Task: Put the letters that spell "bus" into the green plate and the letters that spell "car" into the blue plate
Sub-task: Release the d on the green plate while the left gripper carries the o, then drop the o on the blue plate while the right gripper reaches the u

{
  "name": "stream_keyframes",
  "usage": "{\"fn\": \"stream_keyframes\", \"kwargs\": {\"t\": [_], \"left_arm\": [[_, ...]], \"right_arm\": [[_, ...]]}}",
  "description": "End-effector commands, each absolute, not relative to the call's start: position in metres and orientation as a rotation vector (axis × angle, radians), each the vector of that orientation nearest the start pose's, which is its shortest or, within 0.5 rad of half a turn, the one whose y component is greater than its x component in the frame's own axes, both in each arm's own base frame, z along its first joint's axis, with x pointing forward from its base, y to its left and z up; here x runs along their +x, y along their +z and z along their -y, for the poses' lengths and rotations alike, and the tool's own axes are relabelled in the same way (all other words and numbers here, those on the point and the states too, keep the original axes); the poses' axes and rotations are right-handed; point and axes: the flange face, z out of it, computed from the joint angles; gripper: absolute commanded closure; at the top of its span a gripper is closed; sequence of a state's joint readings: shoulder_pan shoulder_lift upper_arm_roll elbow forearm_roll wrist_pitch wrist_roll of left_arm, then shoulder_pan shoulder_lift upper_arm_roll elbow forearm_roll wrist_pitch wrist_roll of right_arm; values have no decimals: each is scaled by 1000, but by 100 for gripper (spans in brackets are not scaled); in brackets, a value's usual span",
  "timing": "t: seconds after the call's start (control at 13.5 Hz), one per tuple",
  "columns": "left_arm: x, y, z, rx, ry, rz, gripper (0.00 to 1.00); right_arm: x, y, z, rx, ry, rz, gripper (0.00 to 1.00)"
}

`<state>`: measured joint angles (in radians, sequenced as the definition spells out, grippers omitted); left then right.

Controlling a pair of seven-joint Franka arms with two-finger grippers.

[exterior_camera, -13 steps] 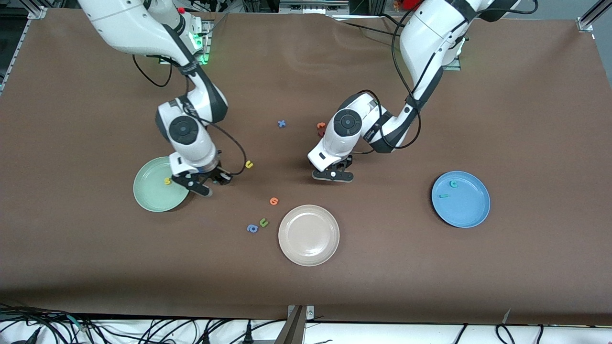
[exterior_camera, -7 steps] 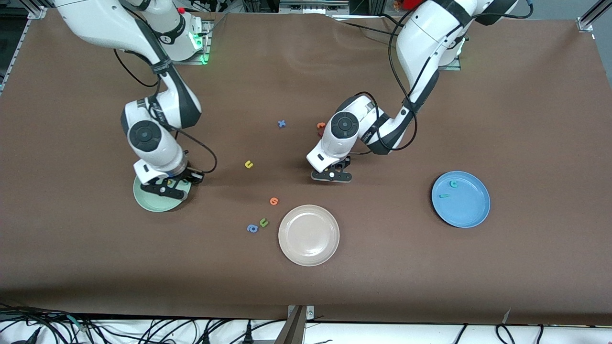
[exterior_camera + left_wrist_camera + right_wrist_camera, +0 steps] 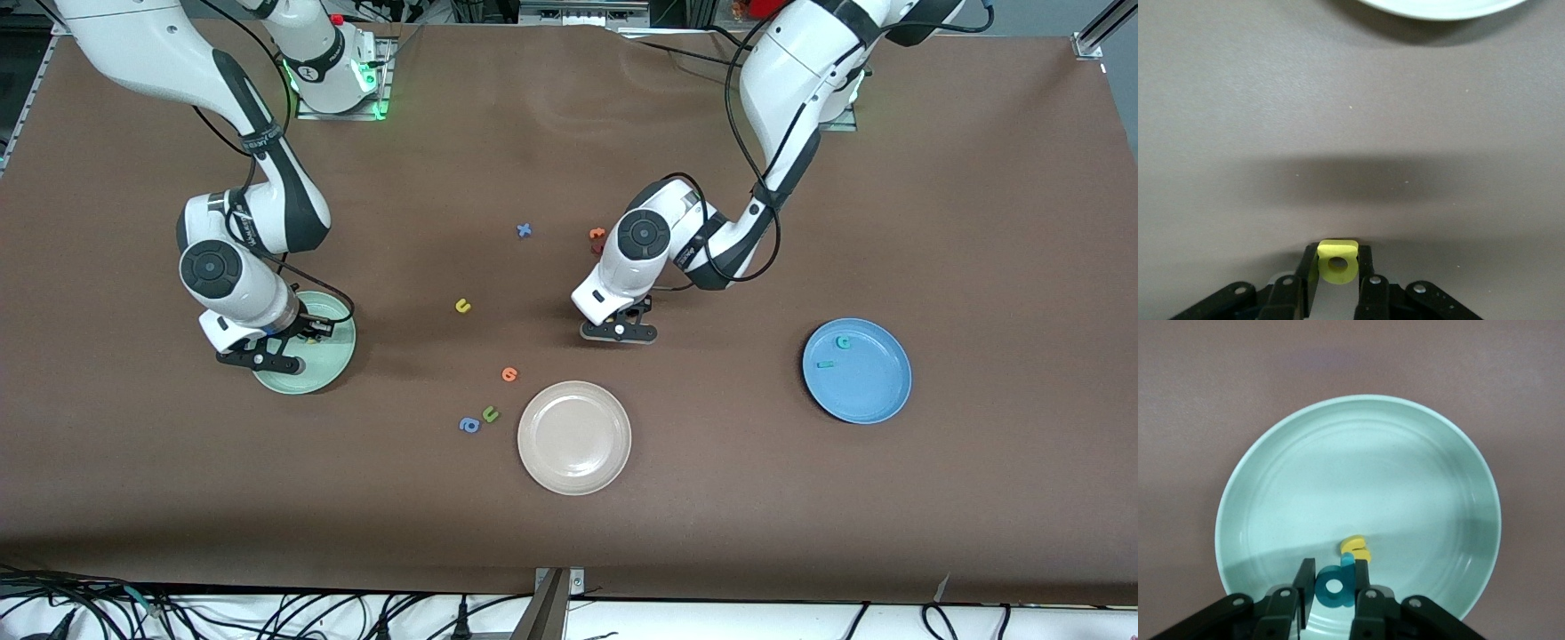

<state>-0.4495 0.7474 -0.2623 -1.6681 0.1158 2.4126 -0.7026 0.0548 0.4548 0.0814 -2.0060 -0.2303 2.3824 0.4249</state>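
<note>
The right gripper (image 3: 1333, 587) has swung from beside the green plate (image 3: 333, 356) to over it, clamped on the teal "b" (image 3: 1335, 585); 1 yellow "s" (image 3: 1356, 548) lies inside. The left gripper (image 3: 1337, 275) pinches the yellow "a" (image 3: 1337, 261) near the beige plate (image 3: 574, 437); 2 teal letters lie in the blue plate (image 3: 876, 391).

right end effector (image 3: 267, 356) moved over green plate (image 3: 333, 369) | left end effector (image 3: 1338, 283) closed on yellow "a" (image 3: 1337, 261)
</note>
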Motion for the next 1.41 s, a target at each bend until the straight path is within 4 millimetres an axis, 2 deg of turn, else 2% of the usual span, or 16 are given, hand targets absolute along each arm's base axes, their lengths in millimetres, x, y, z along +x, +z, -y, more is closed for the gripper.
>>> {"fn": "stream_keyframes", "kwargs": {"t": [0.0, 0.07, 0.15, 0.22, 0.37, 0.44, 0.52, 0.67, 0.74, 0.89, 1.04, 1.11, 1.19, 1.33], "left_arm": [[541, 224, 414, -3183, 82, -33, 95], [550, 243, 396, -3159, 106, -112, 95], [559, 254, 376, -3138, 132, -175, 95], [568, 265, 359, -3124, 149, -233, 95], [583, 274, 320, -3094, 208, -322, 94], [594, 277, 293, -3084, 235, -379, 94], [601, 278, 271, -3075, 263, -432, 94], [614, 275, 229, -3069, 306, -493, 93], [619, 271, 208, -3069, 326, -510, 93], [631, 262, 160, -3034, 337, -572, 92], [635, 252, 135, -3023, 360, -617, 92], [636, 249, 123, -3024, 370, -630, 90], [637, 244, 98, -3030, 385, -638, 90], [646, 231, 51, -3030, 382, -756, 89]], "right_arm": [[590, 216, -73, -3268, 91, -180, 87], [590, 214, -73, -3269, 96, -180, 81], [590, 214, -73, -3269, 96, -182, 59], [590, 214, -73, -3269, 96, -183, 48], [590, 216, -73, -3270, 96, -181, 27], [591, 219, -74, -3269, 85, -194, 10], [592, 223, -75, -3267, 75, -190, 1], [590, 234, -88, -3267, 72, -170, 1], [587, 237, -108, -3258, 71, -160, 1], [577, 239, -159, -3234, 48, -298, 0], [569, 242, -202, -3223, 14, -329, 0], [567, 241, -214, -3221, 5, -320, 0], [563, 240, -228, -3218, 3, -293, 1], [560, 233, -247, -3185, -33, -425, 1]]}}
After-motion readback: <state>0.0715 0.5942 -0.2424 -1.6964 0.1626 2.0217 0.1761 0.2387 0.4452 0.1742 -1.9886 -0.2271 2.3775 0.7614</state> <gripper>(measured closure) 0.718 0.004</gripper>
